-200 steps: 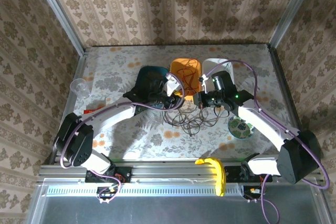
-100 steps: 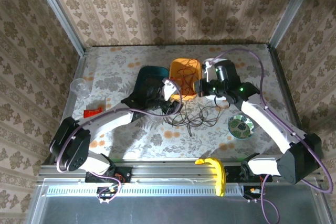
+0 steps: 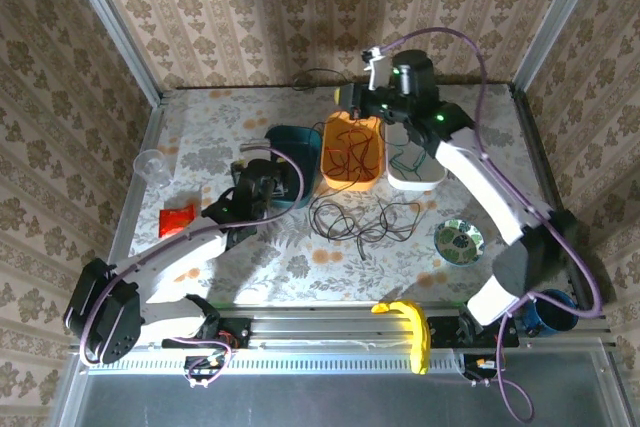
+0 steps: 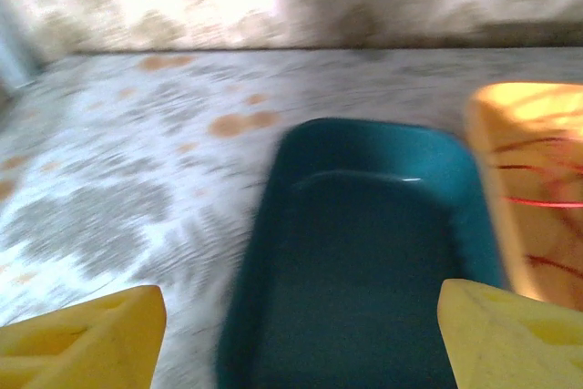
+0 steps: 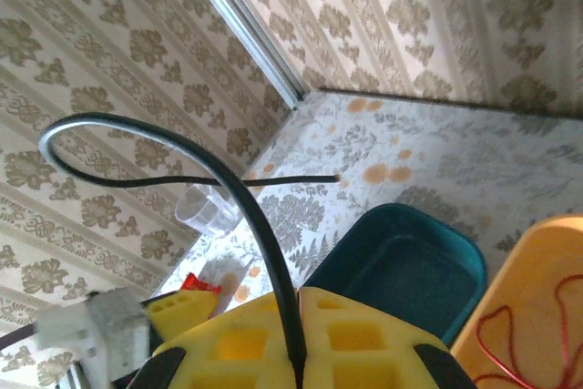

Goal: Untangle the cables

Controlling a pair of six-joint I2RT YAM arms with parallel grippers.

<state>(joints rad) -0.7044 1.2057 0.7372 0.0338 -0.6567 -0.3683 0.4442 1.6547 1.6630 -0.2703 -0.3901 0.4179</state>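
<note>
Right gripper (image 5: 296, 316) clamps a black cable (image 5: 237, 190), its held end hidden. Left gripper (image 4: 296, 334), blurred, gapes empty above the teal tray (image 4: 364, 225).

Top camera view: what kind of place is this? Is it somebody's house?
Probably not a house, more likely a robot test booth. The wallpaper hangs on panels between metal posts, and a left arm and right arm are bolted to a rail at the table edge.
</note>
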